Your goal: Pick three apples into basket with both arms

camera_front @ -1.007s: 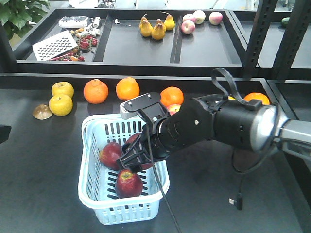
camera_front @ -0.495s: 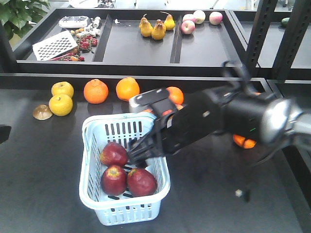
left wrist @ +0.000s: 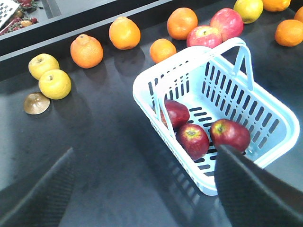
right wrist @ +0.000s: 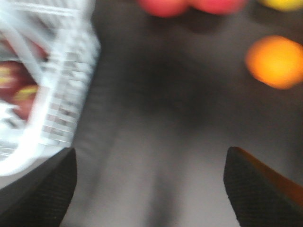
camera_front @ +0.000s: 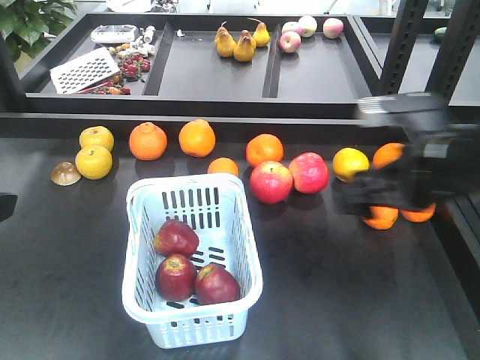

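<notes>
Stretching across the whole scene is a dark desk [camera_front: 337, 300], with black display trays [camera_front: 217, 71] sitting along its far side. Resting on the desk left of centre is the pale blue basket [camera_front: 240, 225], one thin handle raised in an arch above the rim. Lying inside it are the three apples [camera_front: 176, 276], dark red, two side by side at the near end and one just behind them, all touching or nearly so.

Blurring at the right edge of the front view is the right arm [camera_front: 420, 161], black, hanging above the desk well apart from the basket and covering part of a cluster of oranges [camera_front: 381, 217]. Lining the desk behind the basket are two lighter red apples [camera_front: 271, 182], more oranges [camera_front: 148, 141] and three yellow fruits [camera_front: 94, 161]; none is touching the basket. Sitting in the far trays are pears [camera_front: 244, 46].

Showing in the left wrist view, the left claw [left wrist: 142, 189] is hovering spread wide, its right finger [left wrist: 255, 189] overlapping the basket's near corner, the apples just beyond it. Showing in the smeared right wrist view, the right claw [right wrist: 151, 189] is also spread wide and gripping nothing, the basket lying off to its left.
</notes>
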